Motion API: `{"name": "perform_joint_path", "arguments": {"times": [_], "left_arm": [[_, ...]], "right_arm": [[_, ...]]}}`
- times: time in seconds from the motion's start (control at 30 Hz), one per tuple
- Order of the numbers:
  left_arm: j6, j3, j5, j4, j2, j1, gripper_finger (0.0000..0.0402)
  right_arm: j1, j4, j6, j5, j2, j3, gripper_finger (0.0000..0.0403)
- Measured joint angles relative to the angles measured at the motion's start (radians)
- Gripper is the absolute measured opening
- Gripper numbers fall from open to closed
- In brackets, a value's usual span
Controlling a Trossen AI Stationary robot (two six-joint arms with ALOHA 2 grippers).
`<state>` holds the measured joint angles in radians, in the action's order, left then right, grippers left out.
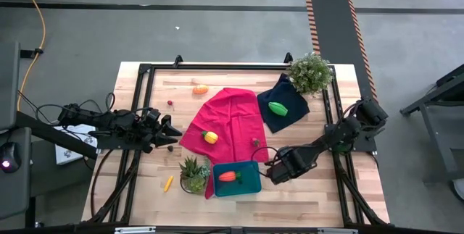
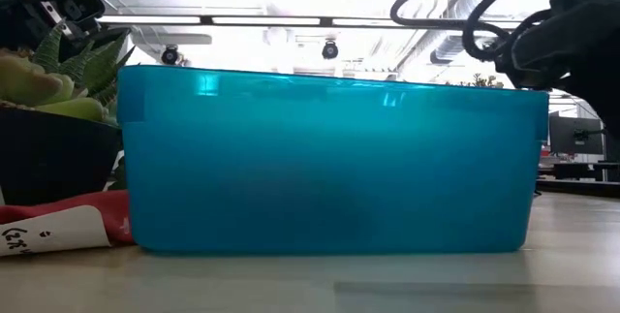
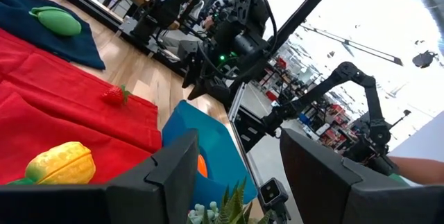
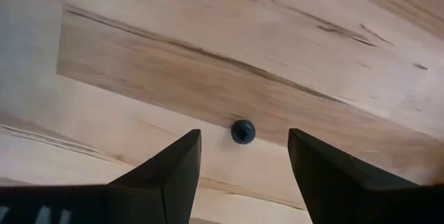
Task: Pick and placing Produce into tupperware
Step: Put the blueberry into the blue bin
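Observation:
The teal tupperware [image 1: 246, 185] sits near the table's near edge, and the red-orange carrot [image 1: 228, 177] lies inside it. A yellow-orange piece [image 1: 210, 137] and a small strawberry [image 1: 255, 142] rest on the red cloth [image 1: 226, 114]. The green oval [image 1: 278, 108] lies on the navy cloth. An orange piece [image 1: 201, 89] and the thin yellow stick [image 1: 168, 183] lie on bare wood. My right gripper [image 1: 270, 172] is open just right of the tupperware, pointing down at the table, with a small dark blue ball [image 4: 243, 132] on the wood between its fingertips. My left gripper [image 1: 174, 132] hovers open at the cloth's left edge.
A small succulent pot [image 1: 193, 174] stands right beside the tupperware's left end. A bushy potted plant [image 1: 310, 73] stands at the far right corner. In the low view the tupperware wall [image 2: 329, 158] fills the picture. A black frame runs around the table.

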<state>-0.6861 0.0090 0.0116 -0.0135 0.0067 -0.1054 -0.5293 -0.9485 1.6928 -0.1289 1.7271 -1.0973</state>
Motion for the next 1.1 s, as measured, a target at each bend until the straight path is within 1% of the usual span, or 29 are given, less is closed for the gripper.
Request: {"name": "perform_joint_path", "arguments": {"times": [0.17,0.37,0.53,0.6,0.73,0.8,1.1], "left_arm": [[0.000,0.000,0.000,0.000,0.000,0.000,0.0193],[0.000,0.000,0.000,0.000,0.000,0.000,0.0193],[0.000,0.000,0.000,0.000,0.000,0.000,0.0193],[0.000,0.000,0.000,0.000,0.000,0.000,0.0193],[-0.001,0.000,0.001,0.000,0.000,0.000,0.0193],[-0.001,0.000,0.007,0.000,0.000,0.000,0.0193],[0.001,0.000,0.007,0.001,0.000,0.000,0.0193]], "right_arm": [[-0.003,-0.022,-0.012,0.008,-0.005,0.000,0.0208],[0.039,-0.091,-0.051,0.026,-0.082,0.001,0.0208],[0.060,-0.117,-0.043,0.100,-0.162,0.001,0.0208],[0.060,-0.082,-0.033,0.108,-0.180,0.026,0.0208],[0.051,0.053,0.025,0.060,-0.200,0.126,0.0208],[0.038,0.096,0.059,0.050,-0.203,0.142,0.0208],[-0.012,0.105,0.141,0.041,-0.185,0.144,0.0208]]}}
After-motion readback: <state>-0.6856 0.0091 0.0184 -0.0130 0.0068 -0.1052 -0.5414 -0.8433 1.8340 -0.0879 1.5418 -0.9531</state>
